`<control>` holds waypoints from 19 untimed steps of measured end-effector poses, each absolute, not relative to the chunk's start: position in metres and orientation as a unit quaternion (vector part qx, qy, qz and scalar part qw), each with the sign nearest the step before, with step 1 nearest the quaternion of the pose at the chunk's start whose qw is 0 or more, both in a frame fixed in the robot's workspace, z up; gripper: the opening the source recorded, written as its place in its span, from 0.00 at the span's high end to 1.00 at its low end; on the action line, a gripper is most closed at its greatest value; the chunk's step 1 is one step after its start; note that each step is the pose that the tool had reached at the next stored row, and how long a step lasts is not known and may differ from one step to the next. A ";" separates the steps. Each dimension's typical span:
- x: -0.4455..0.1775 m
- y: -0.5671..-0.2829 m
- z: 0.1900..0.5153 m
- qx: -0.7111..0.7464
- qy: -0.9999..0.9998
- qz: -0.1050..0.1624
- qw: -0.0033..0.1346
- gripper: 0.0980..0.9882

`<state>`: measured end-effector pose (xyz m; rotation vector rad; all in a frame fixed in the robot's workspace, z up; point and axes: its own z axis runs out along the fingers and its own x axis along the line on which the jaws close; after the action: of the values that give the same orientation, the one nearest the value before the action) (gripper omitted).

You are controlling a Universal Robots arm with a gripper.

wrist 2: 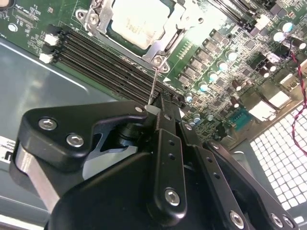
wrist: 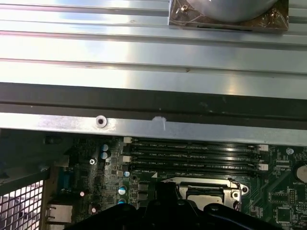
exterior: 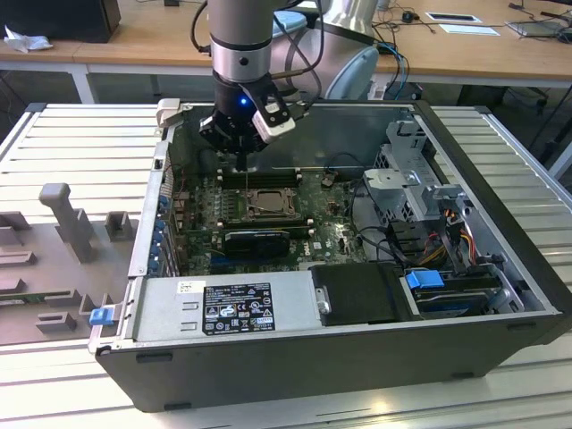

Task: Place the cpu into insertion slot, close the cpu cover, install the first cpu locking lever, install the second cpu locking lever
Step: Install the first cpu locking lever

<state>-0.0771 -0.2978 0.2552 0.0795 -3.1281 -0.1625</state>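
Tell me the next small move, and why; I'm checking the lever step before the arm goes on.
Probably press the locking lever down toward the board. The cpu lies seated with the cpu cover closed over it, but the lever stands raised from the cover's corner, its free end at the tip of the gripper.

In the second wrist view the cpu (wrist 2: 136, 21) runs off the picture's edge, so we see just part of it. The black gripper (wrist 2: 157, 109) hides a big piece of the green board (wrist 2: 216, 52). In the exterior view the insertion slot (exterior: 265, 202) is too small for us to make out its parts.
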 end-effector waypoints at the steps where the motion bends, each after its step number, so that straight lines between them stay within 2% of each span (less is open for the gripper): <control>1: -0.077 -0.298 0.255 0.025 -0.998 -0.052 0.004 0.99; 17: -0.063 -0.298 0.253 0.025 -0.998 -0.052 0.004 0.99; 19: -0.063 -0.299 0.252 0.026 -0.998 -0.053 0.001 0.99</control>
<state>-0.0627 -0.2993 0.2523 0.0803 -3.1345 -0.1673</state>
